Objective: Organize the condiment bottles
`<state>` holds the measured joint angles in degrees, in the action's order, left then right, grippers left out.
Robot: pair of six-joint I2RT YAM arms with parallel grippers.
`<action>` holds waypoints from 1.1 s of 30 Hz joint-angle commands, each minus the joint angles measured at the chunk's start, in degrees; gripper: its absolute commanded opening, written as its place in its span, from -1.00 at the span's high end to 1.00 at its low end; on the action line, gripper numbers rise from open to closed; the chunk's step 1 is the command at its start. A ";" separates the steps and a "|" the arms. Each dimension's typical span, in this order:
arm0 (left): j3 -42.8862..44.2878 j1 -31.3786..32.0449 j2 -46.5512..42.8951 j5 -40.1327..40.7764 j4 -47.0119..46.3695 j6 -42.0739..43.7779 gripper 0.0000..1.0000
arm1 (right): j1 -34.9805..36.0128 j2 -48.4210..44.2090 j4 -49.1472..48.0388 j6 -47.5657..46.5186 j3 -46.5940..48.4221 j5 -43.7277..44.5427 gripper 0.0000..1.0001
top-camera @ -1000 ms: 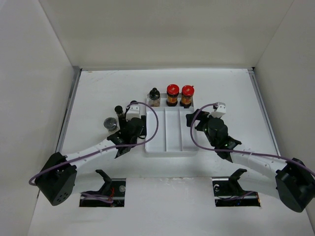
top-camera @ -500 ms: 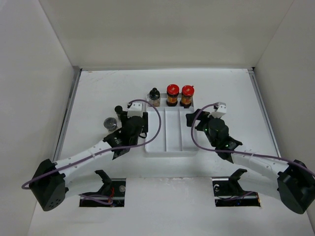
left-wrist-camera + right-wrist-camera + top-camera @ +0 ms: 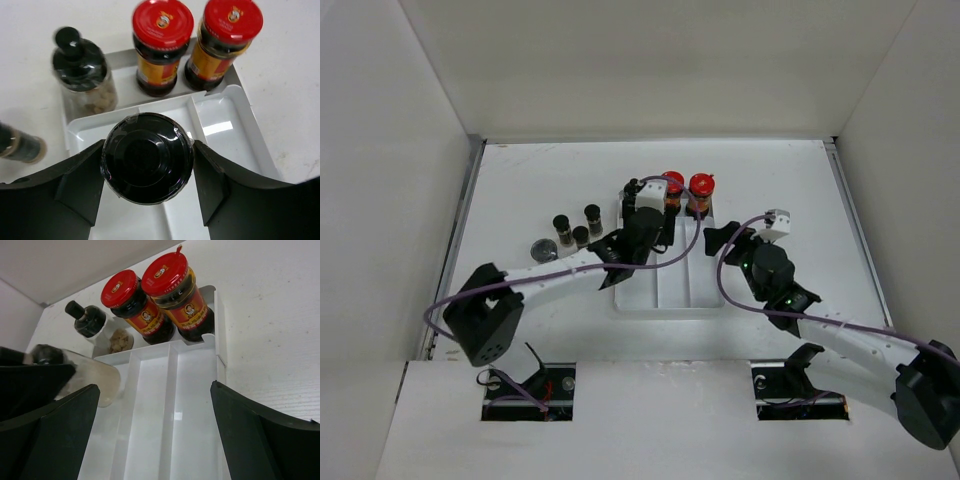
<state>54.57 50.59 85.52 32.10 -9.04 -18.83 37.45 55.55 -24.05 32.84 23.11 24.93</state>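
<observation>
Overall, white table carries white divided tray at centre.
Left gripper over tray's left long compartment, fingers clamped on either side of black-capped bottle; cannot tell whether bottle touches tray floor.
Right gripper at tray's right edge, jaws spread wide, holding nothing.
Two red-capped jars upright, side by side at tray's back.
Knob-topped jar just left of them.
Three slim black-capped bottles clustered on table left of tray, silver-capped jar near them.
</observation>
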 commanded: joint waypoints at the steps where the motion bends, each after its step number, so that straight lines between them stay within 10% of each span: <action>1: 7.38 0.69 3.50 -3.17 -9.07 0.37 0.22 | -0.76 -1.32 -3.10 0.73 -0.70 2.32 -1.00; 14: 13.29 0.08 16.96 -1.07 -9.07 1.08 0.22 | -1.73 -2.11 -3.10 1.44 -1.32 2.32 -1.00; 19: 12.59 0.08 18.46 -0.98 -10.29 0.64 -0.13 | -1.90 -1.67 -3.10 1.53 -1.32 2.32 -1.00; 25: 9.78 0.26 12.94 0.42 -12.67 1.86 -0.61 | -1.99 -1.50 -3.10 1.53 -1.23 2.32 -1.00; 33: -0.14 -0.88 -3.13 4.28 -12.41 1.25 -0.69 | -1.99 -1.32 -3.19 1.70 -1.23 2.23 -1.00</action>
<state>57.65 50.57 90.61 32.97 -18.35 -17.34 35.97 54.26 -24.10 33.52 21.63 26.20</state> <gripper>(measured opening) 0.844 0.998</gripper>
